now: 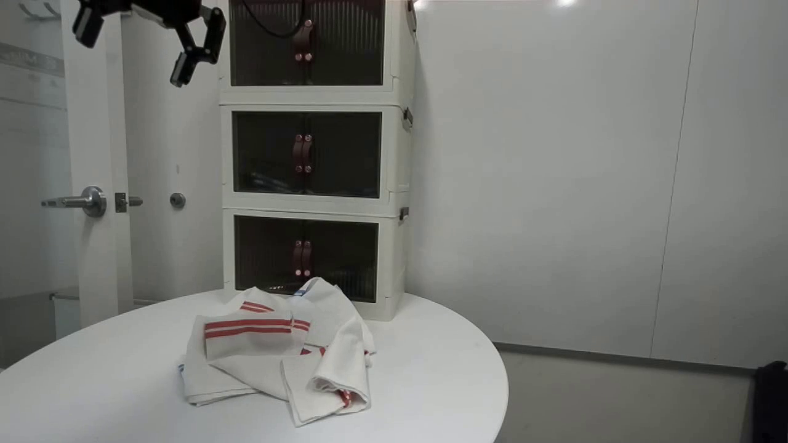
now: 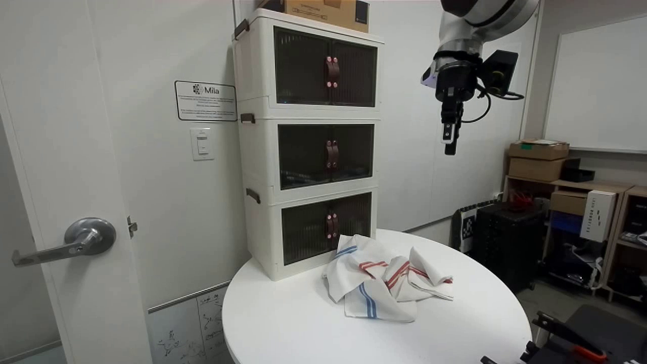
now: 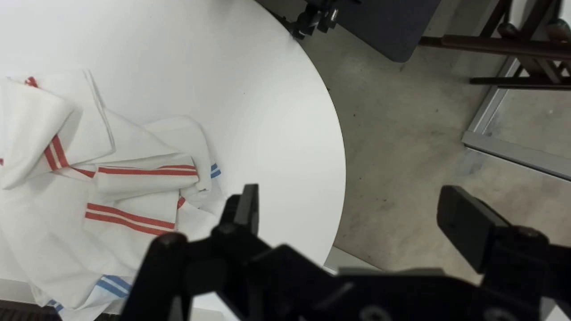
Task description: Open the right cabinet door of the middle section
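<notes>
1. Claw [image 1: 133,61] near the top left corner in an exterior view. Hangs well above the table [image 1: 443,375], seen left of the three-section stack [image 1: 403,166], with black fingers [image 1: 88,27] spread far apart and only bare space between.
2. Right cabinet door [image 1: 345,154] at the right half of the middle section [image 1: 308,204], the central box. Lies flush within the white frame, closed, dark-tinted, well apart from the claw.
3. Dark red handle [image 1: 308,154] at the inner edge of that door, just beside the matching handle of the left-hand door [image 1: 265,154].
4. Crumpled cloth [image 1: 246,354], white with red stripes, on the table in front of the lower section [image 1: 386,264].
5. Claw below the robot arm [image 2: 457,30] in an exterior view. Points down, right of the stack and well apart from it; seen nearly edge-on, cannot tell the gap from here.
6. Right cabinet door flush with the frame here too, with the left-hand door closed beside it. Cardboard box [image 2: 323,11] on top of the upper section [image 2: 252,65]; sign [image 2: 205,108] and light switch [image 2: 202,145] left of the stack.
7. Claw along the bottom of the wrist view, fingers wide apart, holding nothing, with the table edge passing between. Crumpled cloth to the left, showing red and blue stripes; floor [image 3: 401,133] beyond the table edge.
</notes>
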`<state>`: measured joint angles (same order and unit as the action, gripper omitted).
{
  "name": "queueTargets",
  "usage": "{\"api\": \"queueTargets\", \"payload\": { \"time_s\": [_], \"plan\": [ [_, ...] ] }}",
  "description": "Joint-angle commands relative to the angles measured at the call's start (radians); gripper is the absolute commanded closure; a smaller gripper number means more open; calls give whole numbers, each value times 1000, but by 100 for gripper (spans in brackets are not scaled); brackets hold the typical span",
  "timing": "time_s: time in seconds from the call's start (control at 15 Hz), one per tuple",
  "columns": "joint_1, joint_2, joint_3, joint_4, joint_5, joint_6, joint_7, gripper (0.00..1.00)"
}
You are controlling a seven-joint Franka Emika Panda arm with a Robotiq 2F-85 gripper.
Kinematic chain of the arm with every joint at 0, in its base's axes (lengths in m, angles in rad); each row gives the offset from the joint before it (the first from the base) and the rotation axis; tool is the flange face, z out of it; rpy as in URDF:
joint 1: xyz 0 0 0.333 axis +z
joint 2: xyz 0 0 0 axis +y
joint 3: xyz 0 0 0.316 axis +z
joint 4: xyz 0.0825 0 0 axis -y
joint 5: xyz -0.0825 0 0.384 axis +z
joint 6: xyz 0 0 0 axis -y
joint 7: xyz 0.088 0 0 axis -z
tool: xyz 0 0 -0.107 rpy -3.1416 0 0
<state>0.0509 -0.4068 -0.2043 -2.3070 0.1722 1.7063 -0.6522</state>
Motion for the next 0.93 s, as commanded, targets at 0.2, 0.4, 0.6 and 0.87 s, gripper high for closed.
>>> {"api": "queueTargets", "payload": {
  "time_s": [0.2, 0.4, 0.6, 0.87],
  "plan": [
    [-21, 81, -42, 50, 175, 29, -123, 0],
    [-41, 97, -45, 74, 228, 39, -151, 0],
    [-61, 91, -39, 82, 252, 70, -162, 0],
    [-81, 55, -49, 68, 300, 118, -174, 0]
  ]
}}
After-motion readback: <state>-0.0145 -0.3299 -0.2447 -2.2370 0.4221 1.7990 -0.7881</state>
